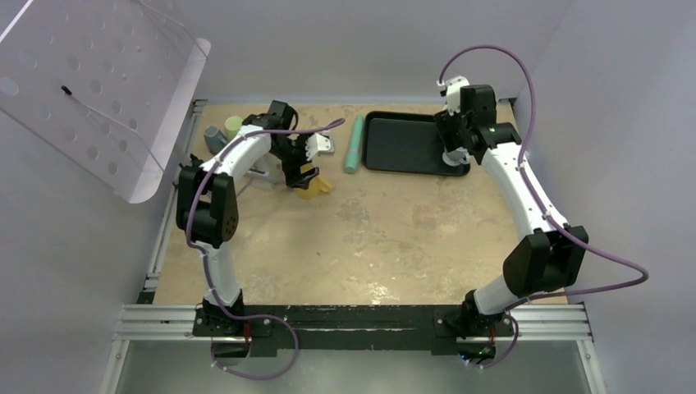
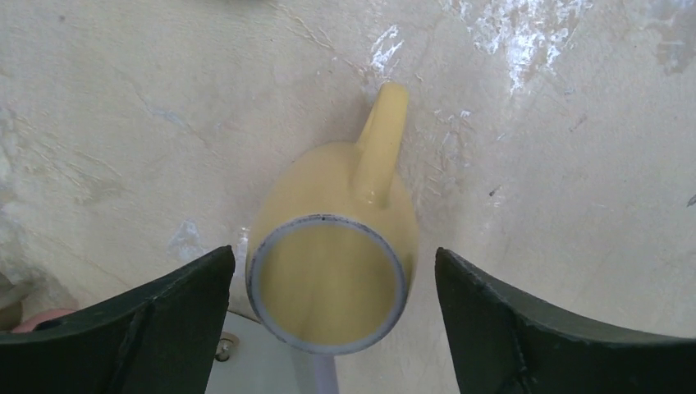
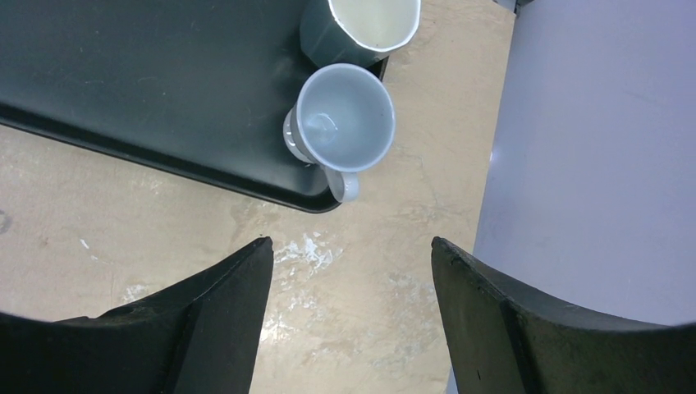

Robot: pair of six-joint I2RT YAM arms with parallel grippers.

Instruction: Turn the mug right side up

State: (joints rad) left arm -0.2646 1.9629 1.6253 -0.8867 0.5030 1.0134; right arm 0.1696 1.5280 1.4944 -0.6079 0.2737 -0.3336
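Between the released black jaws of the left tool [image 2: 334, 256], touching neither, one glossy yellow mug [image 2: 328, 238] sits on the scuffed tan table [image 2: 574, 164], its grey-ringed round end up and its handle pointing away. The right tool [image 3: 351, 244], likewise released, hangs over two upright cups, one pale mug [image 3: 345, 119] and one dark cup [image 3: 361, 29], on one black tray [image 3: 123, 82].

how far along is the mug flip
Done: the left gripper is lined up over the yellow mug, jaws open either side. In hand: nothing gripped yet. Left: the mug's upward end looks like a flat, pale-ringed base, so it seems still upside down; grasp, flip, set down.
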